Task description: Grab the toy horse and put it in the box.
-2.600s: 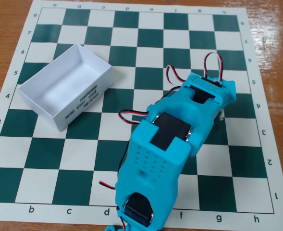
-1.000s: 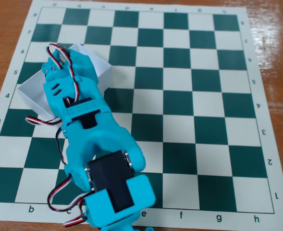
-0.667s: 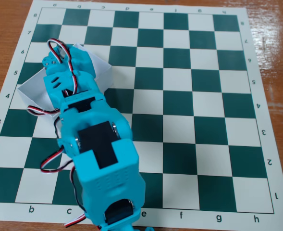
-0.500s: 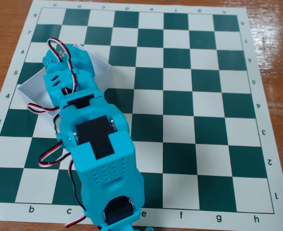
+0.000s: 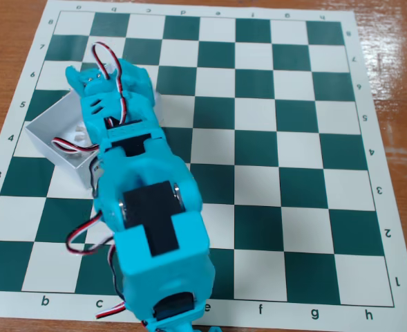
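Turquoise plastic fills the left half of the fixed view: the arm rises from its base at the bottom edge, near the c to e file letters, and stretches up and leftward across the chessboard mat, which lies on a brown wooden table. Its wide lower segment carries black servo faces, and red, white and black wires loop out along its left side, with another loop arching above the wrist near rank 7. The gripper sits at the far end of the arm, over the box, but seen from this angle its fingers are buried under the wrist housing, so whether the claw is spread or pinched cannot be told. The box is white, open-topped and set at a slant over the a to c files around ranks 4 to 6; its left corner and part of its floor show, while the arm covers the rest, and its far wall peeks out just right of the wrist. Of the toy horse, nothing certain shows: a pale shape lies in the box right beside the arm, yet it is too hidden to name. Green and cream squares to the right of the arm lie bare.
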Controlling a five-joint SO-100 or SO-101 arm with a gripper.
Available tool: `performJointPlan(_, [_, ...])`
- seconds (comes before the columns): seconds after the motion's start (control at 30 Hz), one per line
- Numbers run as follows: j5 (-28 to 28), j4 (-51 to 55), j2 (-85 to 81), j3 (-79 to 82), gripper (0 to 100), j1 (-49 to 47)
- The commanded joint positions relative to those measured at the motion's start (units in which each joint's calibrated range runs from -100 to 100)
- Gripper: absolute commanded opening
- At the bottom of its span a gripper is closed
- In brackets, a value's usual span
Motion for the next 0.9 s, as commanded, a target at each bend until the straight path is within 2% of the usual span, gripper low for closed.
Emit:
performJointPlan(0.0, [-0.83, 6.48, -13.07, 4.98, 28, 4.11])
performJointPlan(0.27, [-0.83, 20.85, -42.89, 28.19, 28, 12.46])
performJointPlan(0.47, [-0.83, 37.46, -64.3, 41.94, 28, 15.75])
performJointPlan(0.67, [-0.83, 51.17, -80.94, 50.95, 28, 16.46])
performJointPlan(0.87, [-1.91, 65.62, -87.84, 50.95, 28, 15.46])
